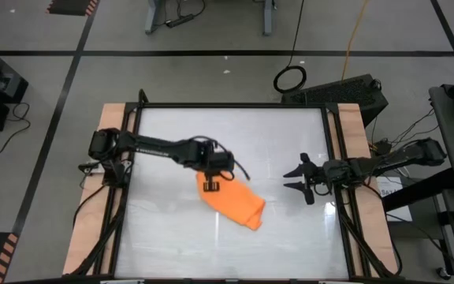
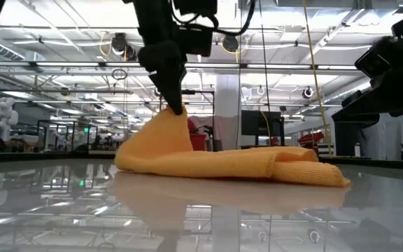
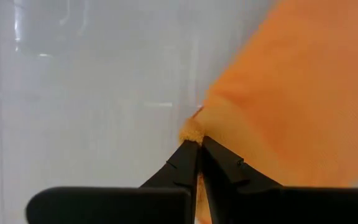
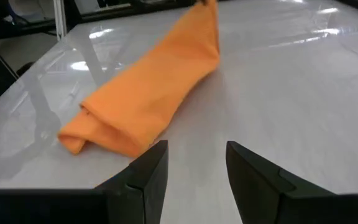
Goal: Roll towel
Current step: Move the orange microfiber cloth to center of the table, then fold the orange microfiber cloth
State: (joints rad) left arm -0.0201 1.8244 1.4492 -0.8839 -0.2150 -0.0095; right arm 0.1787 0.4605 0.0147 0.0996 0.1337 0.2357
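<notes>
The orange towel (image 1: 235, 202) lies folded into a long bundle in the middle of the table; its near-right end (image 1: 255, 218) rests on the tabletop. My left gripper (image 1: 210, 187) is shut on the towel's far-left end, which is raised off the table (image 2: 166, 126). My right gripper (image 1: 298, 180) is open and empty, to the right of the towel; the towel shows ahead of its fingers in the right wrist view (image 4: 148, 87). My left gripper pinches the towel's far-left corner (image 3: 191, 130) between its two fingertips, only at their free ends. The fingers come from above, pointing down. That end is lifted into a peak (image 2: 175, 117), while the rest of the bundle lies on the table.
The glossy white tabletop (image 1: 172, 237) is framed by black rails and wooden side boards (image 1: 93, 229). A keyboard-like dark object (image 1: 345, 93) and a cable coil (image 1: 290, 77) lie beyond the far edge.
</notes>
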